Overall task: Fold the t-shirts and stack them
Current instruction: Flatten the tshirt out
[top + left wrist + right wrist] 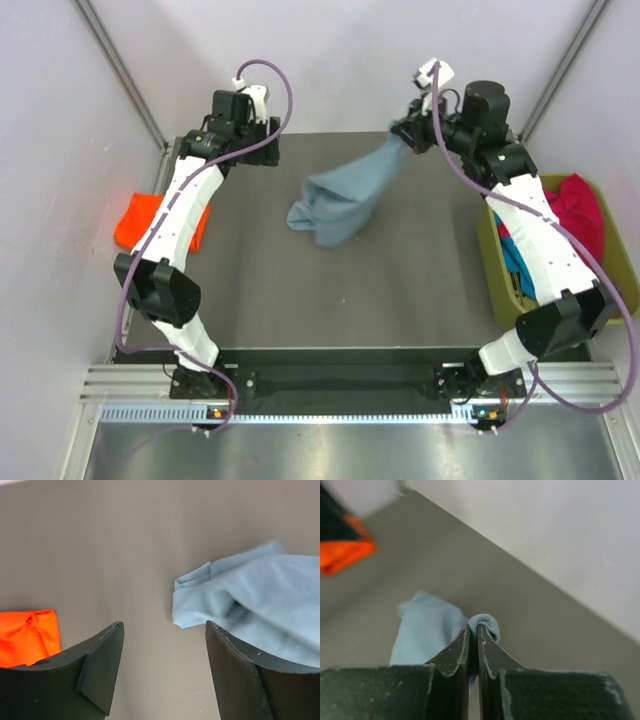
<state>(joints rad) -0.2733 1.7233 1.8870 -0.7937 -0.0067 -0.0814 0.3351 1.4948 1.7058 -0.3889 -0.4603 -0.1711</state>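
Observation:
A grey-blue t-shirt (345,195) hangs from my right gripper (402,135) at the back of the table, its lower part bunched on the mat. In the right wrist view my right gripper (474,628) is shut on the shirt's ribbed edge (487,621). My left gripper (262,148) is open and empty at the back left, apart from the shirt; in the left wrist view the left gripper (164,627) faces the shirt (250,600). An orange-red t-shirt (150,220) lies folded at the left edge. Crimson-pink (580,205) and teal (515,262) shirts lie in the bin.
An olive-green bin (497,285) stands at the right of the table, under my right arm. The dark mat (330,290) covers the table between the arms. Pale walls and metal posts stand close behind and to both sides.

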